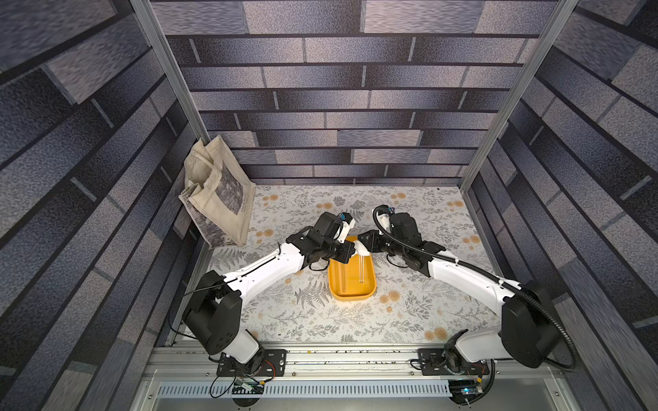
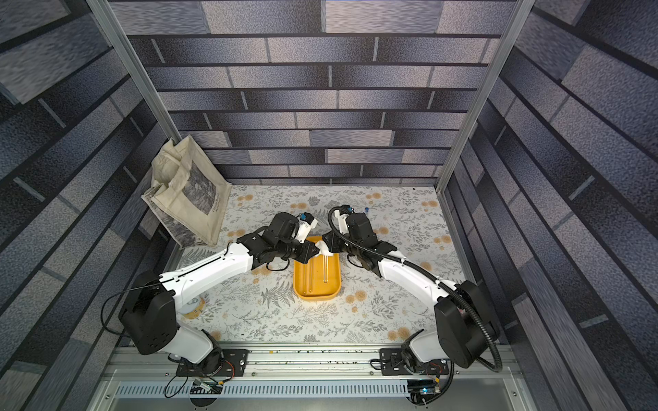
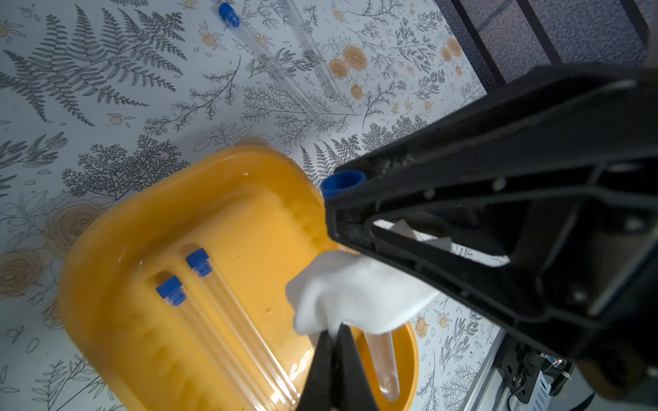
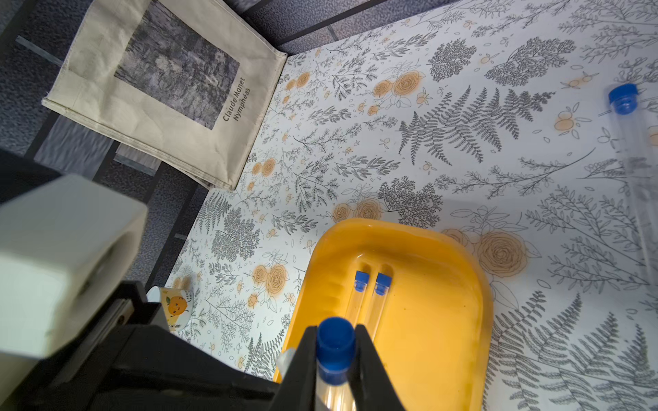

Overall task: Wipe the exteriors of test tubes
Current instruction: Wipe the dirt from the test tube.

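Right fingers [image 4: 368, 366] clamp 1 test tube [image 4: 334, 343] at its blue cap, over the far end of the yellow tray [image 4: 409, 231]; left fingers [image 3: 318, 370] pinch the white cloth [image 3: 356, 288] against it — a hard wipe could drag the slick tube loose.

Floral-print table [image 1: 320, 320], yellow tray [image 1: 352, 284], two loose test tubes [image 3: 274, 66], tote bag [image 1: 220, 199], small cup [image 4: 174, 307]

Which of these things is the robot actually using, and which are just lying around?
For the job:
held test tube in the right gripper
white cloth in the left gripper
two tubes in the yellow tray
two loose tubes

Lying about:
tote bag
small cup
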You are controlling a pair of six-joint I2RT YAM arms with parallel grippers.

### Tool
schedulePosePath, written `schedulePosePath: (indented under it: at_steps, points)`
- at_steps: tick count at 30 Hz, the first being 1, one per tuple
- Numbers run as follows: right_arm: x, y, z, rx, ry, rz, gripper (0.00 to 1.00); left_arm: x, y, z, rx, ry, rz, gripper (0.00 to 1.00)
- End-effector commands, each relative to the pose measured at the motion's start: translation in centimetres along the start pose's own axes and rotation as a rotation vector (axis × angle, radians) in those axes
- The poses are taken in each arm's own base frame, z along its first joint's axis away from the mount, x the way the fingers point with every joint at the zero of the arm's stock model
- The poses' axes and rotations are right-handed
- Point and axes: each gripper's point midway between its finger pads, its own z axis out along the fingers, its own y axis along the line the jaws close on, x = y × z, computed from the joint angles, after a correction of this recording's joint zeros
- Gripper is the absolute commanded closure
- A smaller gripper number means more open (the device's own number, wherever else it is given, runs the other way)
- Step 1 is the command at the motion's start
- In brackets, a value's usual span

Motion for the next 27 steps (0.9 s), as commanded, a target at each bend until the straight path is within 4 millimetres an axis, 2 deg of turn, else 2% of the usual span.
schedulePosePath:
  at_steps: [1, 9, 14, 20, 27]
  points:
    - [-1.1, 0.4, 0.1, -0.011, -0.018, -0.005, 0.79, 2.1, -0.5, 0.1, 0.007, 0.043, 0.020, 0.99]
    - [-1.7, 0.5, 0.3, -0.011, -0.023, -0.006, 0.80, 6.6, -1.6, 0.1, 0.028, 0.082, 0.000, 0.99]
    - [-1.6, 0.4, 0.5, -0.011, -0.017, -0.003, 0.82, 7.7, -1.4, -1.1, 0.009, 0.064, -0.016, 0.98]
    - [-1.3, 0.3, 0.7, -0.013, -0.009, 0.004, 0.82, 7.0, 0.1, -2.8, -0.046, 0.023, -0.039, 0.98]
    - [-1.1, 0.4, 0.0, -0.016, -0.007, 0.019, 0.82, 5.8, 1.3, -2.2, -0.061, 0.035, -0.035, 0.99]
